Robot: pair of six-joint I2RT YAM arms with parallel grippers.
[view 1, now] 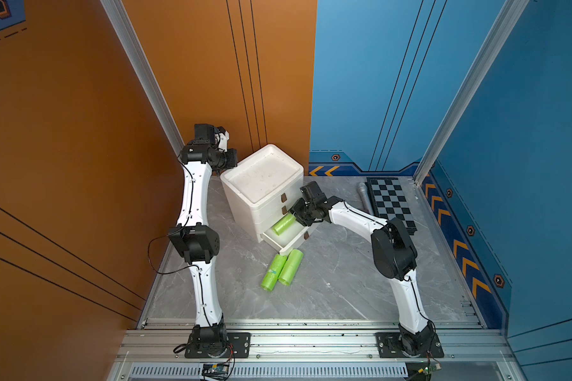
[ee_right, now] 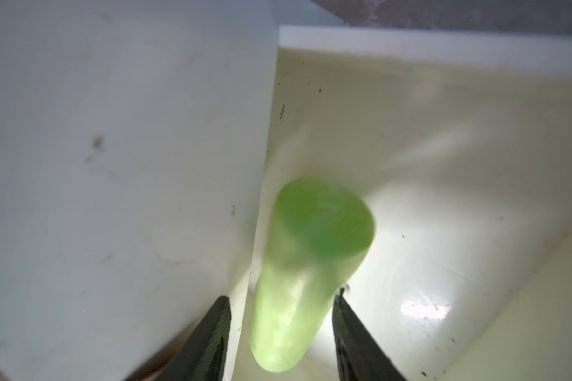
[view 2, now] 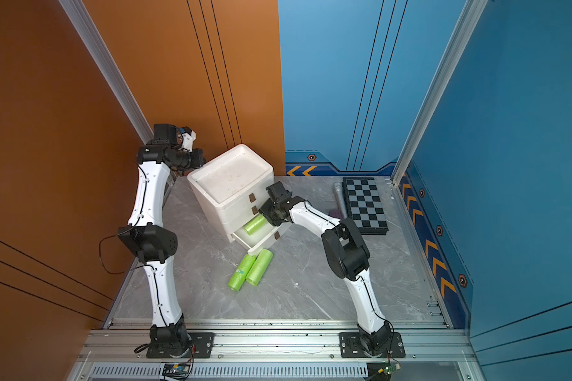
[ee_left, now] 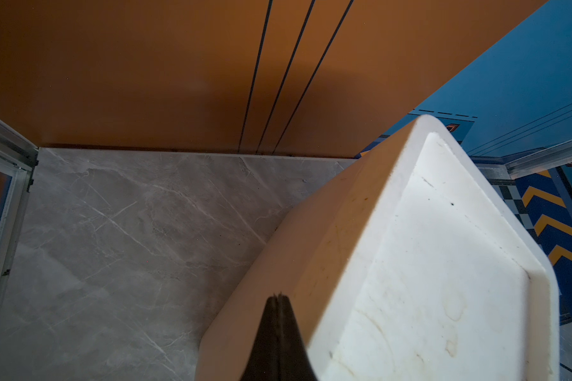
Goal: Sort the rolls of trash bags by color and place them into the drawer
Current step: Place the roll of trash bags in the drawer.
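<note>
A lime green roll of trash bags (ee_right: pixel 311 264) lies lengthwise in the pulled-out bottom drawer (view 1: pixel 294 242) of the white cabinet (view 1: pixel 261 171). It also shows in both top views (view 1: pixel 284 224) (view 2: pixel 255 225). My right gripper (ee_right: pixel 283 293) is over the drawer, open. Its fingers straddle the roll's near end, and a gap shows on one side. The roll looks blurred. Two more green rolls (view 1: pixel 273 272) (view 1: pixel 290 267) lie side by side on the table in front of the drawer. My left gripper (ee_left: pixel 279 297) is shut and empty above the cabinet's back left corner.
A folded chessboard (view 1: pixel 392 204) lies at the back right with a grey microphone (view 1: pixel 365 198) beside it. A small purple cube (view 2: pixel 336 212) sits behind my right arm. The cabinet's two upper drawers are closed. Orange and blue walls enclose the table.
</note>
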